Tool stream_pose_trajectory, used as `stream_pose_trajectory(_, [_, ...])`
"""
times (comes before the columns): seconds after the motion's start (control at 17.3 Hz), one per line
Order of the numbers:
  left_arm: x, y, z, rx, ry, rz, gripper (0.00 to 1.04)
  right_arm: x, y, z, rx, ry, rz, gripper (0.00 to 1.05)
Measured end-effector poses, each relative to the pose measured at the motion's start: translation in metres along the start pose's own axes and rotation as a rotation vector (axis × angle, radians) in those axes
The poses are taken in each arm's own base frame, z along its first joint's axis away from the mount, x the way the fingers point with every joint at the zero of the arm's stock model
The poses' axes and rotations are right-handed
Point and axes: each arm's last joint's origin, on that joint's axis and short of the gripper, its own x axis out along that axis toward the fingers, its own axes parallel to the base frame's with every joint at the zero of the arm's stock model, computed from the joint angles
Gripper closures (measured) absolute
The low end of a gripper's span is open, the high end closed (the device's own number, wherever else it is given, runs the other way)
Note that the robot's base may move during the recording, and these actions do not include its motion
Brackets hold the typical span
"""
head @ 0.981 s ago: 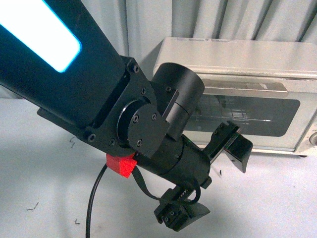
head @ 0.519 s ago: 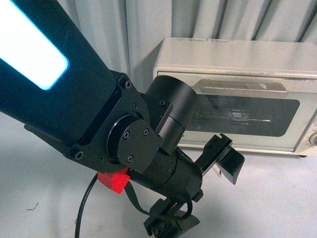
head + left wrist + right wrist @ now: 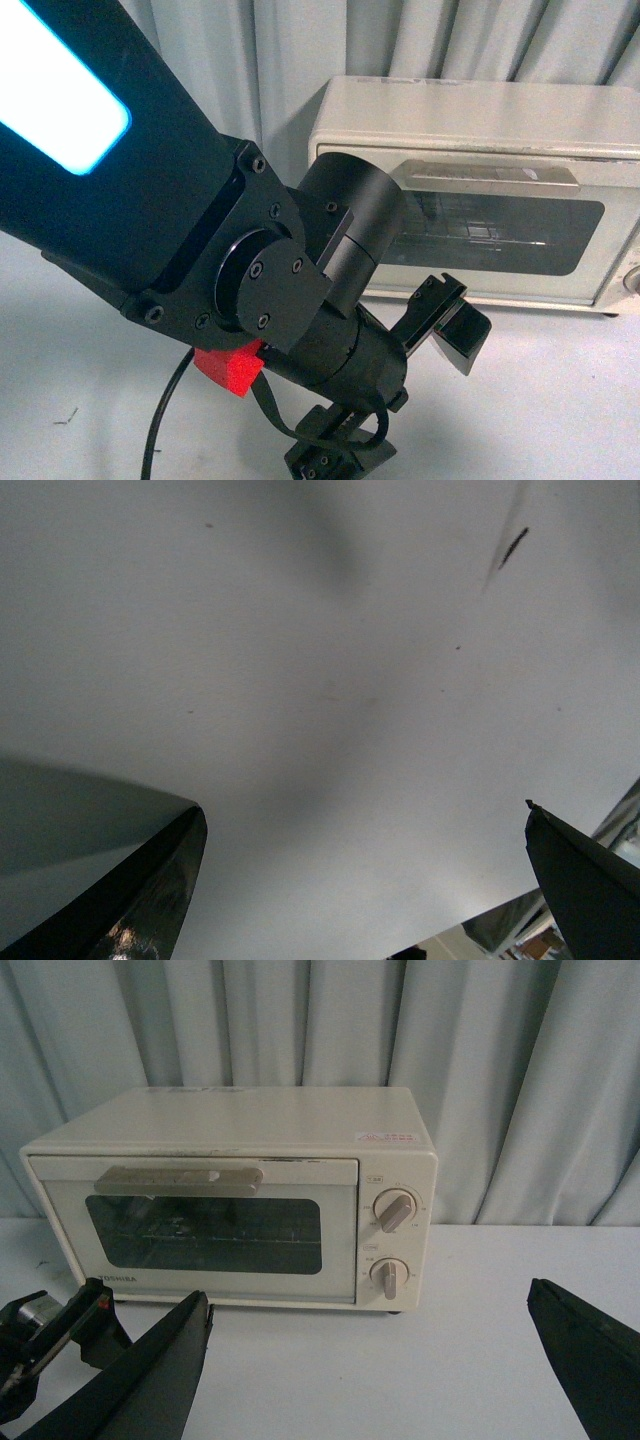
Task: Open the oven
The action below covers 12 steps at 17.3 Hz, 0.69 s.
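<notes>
- We see a white table (image 3: 560, 400) with a few small dark marks. The left wrist view shows one dark streak (image 3: 512, 548) on it.
- A pale grey-blue pleated curtain (image 3: 480, 1080) hangs across the whole back, right behind the table.
- The oven (image 3: 250, 1120) sits on the table at the back, close to the curtain. In the front view it is right of the left arm (image 3: 150, 180) and partly hidden by it.
- The oven is cream-white and boxy, and its door (image 3: 340, 1230) is shut and upright.
- A beige bar handle (image 3: 180, 1178) runs across the top of the door, above the dark glass.
- A wire rack (image 3: 200, 1232) shows dimly behind the glass.
- Two round knobs (image 3: 397, 1210) sit one above the other on the panel right of the door.
- The left gripper (image 3: 365, 875) is released, fingers (image 3: 465, 335) wide apart. It hangs over bare table in front of the oven and touches nothing.
- The right gripper (image 3: 370, 1360) is released too, jaws spread wide. It faces the oven front from well back and holds nothing.
- The left arm is black, with a lit blue-white strip (image 3: 50, 90), a red tab (image 3: 228, 368) and a black cable (image 3: 165, 420) looping below.
</notes>
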Motion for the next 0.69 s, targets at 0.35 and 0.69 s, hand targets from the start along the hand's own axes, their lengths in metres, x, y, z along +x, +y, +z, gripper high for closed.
stream_pose_trajectory(0.35, [-0.0091,0.0057,0.0021,-0.078,-0.062,0.048,0.07,0.0,0.0,0.0,0.0,0.0,0.0,0.06])
stream_pose_trajectory(0.69, [-0.0107,0.0073,0.004,-0.091,-0.063,0.057,0.07,0.0,0.0,0.0,0.0,0.0,0.0,0.06])
